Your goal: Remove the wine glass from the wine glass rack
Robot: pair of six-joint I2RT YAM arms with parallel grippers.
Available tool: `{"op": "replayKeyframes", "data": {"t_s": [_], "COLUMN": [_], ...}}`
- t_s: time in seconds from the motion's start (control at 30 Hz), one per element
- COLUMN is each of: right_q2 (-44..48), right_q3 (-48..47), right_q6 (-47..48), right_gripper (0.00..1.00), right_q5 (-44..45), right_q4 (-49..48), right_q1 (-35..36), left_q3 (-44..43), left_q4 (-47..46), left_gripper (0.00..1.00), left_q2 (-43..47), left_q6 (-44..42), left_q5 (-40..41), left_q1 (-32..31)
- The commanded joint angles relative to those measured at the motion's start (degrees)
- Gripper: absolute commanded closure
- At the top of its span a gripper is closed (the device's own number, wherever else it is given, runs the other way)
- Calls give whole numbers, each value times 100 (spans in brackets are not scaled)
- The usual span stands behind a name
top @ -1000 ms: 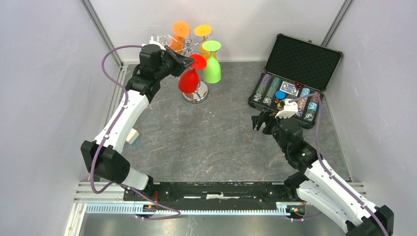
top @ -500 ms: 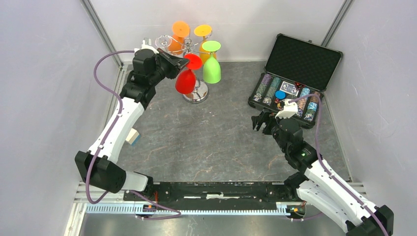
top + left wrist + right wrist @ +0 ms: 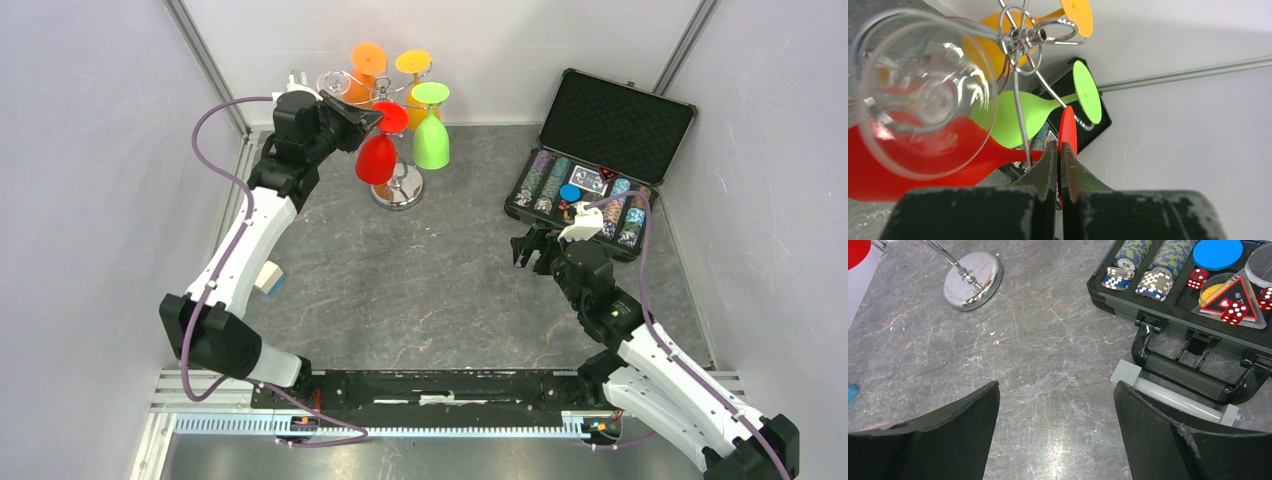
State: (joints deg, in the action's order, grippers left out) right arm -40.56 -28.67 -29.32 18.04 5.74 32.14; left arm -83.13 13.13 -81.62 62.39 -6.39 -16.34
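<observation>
Left gripper [image 3: 1058,150] is pinched shut on the red glass [image 3: 377,160] near its foot, hung inverted on the rack [image 3: 398,196], upper centre. It is judged light, stiff, slippery; the stem suits gripping.

The wine glasses number five: one red plastic wine glass [image 3: 377,160], one lime-green plastic wine glass [image 3: 431,140], one orange plastic wine glass [image 3: 367,55], one yellow-orange plastic wine glass [image 3: 412,62] and one clear wine glass [image 3: 330,82]. There is one shiny silver metal wine glass rack [image 3: 399,196]. One open black hard case [image 3: 615,125] contains one round blue disc [image 3: 1217,252] and three visible red dice [image 3: 1198,277]; its striped poker chips [image 3: 1138,265] are too many to count. There is one small blue-and-white block [image 3: 268,278].
</observation>
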Motion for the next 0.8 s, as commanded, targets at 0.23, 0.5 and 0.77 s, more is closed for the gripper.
{"op": "replayKeyframes", "data": {"t_s": [0.23,0.5,0.77], "right_q2": [5,-89,23], "right_q3": [10,1,26], "right_q6": [52,45,113], "right_gripper": [10,9,2], "right_q5": [129,69,-500], "right_q4": [-64,-61,-415], "right_q1": [1,-5,0], "left_q3": [-626,-723,-1102], "left_q4": [-414,-490,-605], "left_gripper": [98,98,98], "left_q2": [-551,-607,-861], "left_q6": [71,-31,-143], "left_q5": [-195,-676,-1613], "left_q1": [43,26,-239]}}
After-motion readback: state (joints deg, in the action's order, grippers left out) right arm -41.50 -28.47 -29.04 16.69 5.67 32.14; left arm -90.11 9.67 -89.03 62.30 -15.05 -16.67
